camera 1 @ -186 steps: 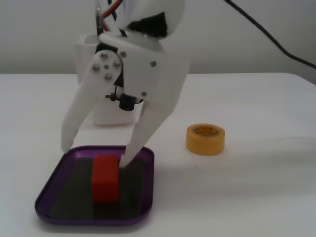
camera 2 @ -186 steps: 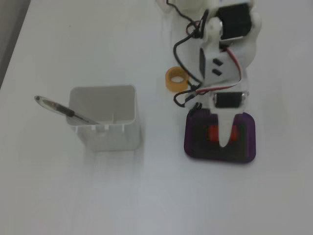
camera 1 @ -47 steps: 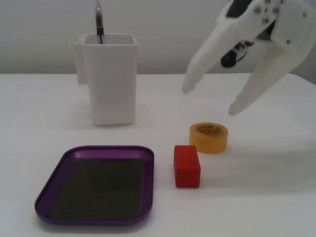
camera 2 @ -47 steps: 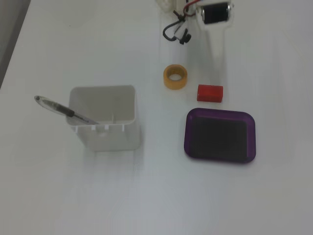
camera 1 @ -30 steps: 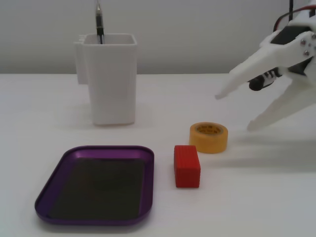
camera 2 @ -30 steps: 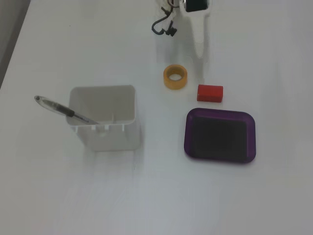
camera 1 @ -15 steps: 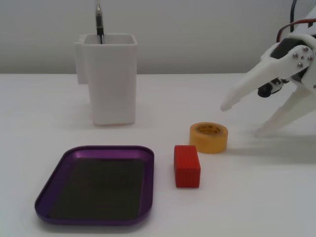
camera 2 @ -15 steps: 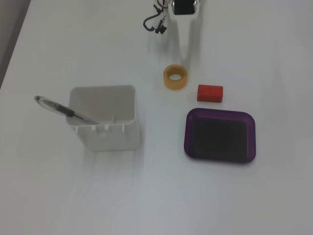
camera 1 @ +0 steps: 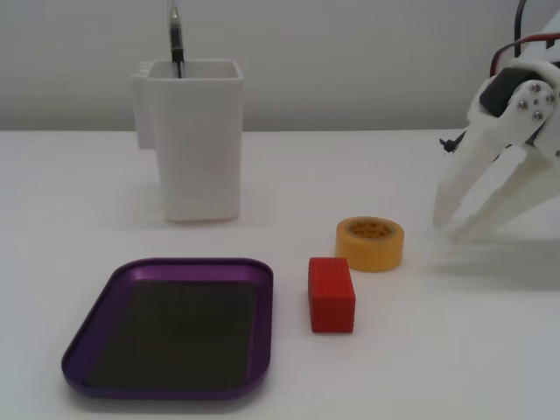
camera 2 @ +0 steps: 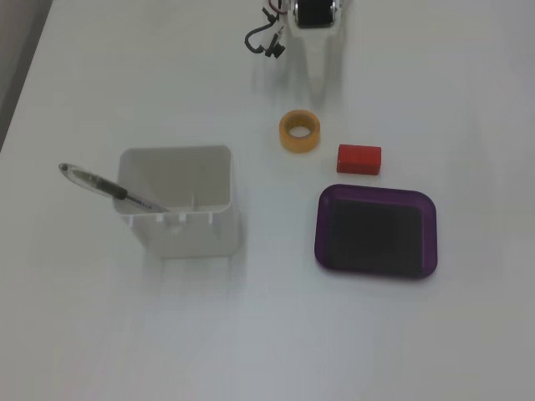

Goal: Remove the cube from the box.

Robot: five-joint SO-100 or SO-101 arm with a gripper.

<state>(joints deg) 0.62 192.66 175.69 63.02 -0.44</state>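
The red ribbed cube [camera 1: 332, 294] [camera 2: 359, 158] lies on the white table, outside the box and just beside its rim. The box [camera 1: 184, 262] [camera 2: 376, 190], a shallow purple tray with a dark bottom, holds nothing. My white gripper [camera 1: 448, 230] [camera 2: 318, 93] hangs low over the table at the right edge of the front fixed view, beyond the tape roll and well away from the cube. Its fingers are drawn together at the tips, with nothing between them.
A yellow tape roll [camera 1: 369, 242] [camera 2: 299, 132] lies between the cube and the gripper. A tall white container [camera 1: 194, 140] [camera 2: 175, 205] with a pen [camera 1: 175, 39] [camera 2: 104, 185] in it stands behind the tray. Loose arm cables [camera 2: 267, 38] hang near the base.
The cube, earlier inside the box between the fingers, now lies on the table beside it. The arm has drawn back past the tape roll, and its wide-open fingers have closed.
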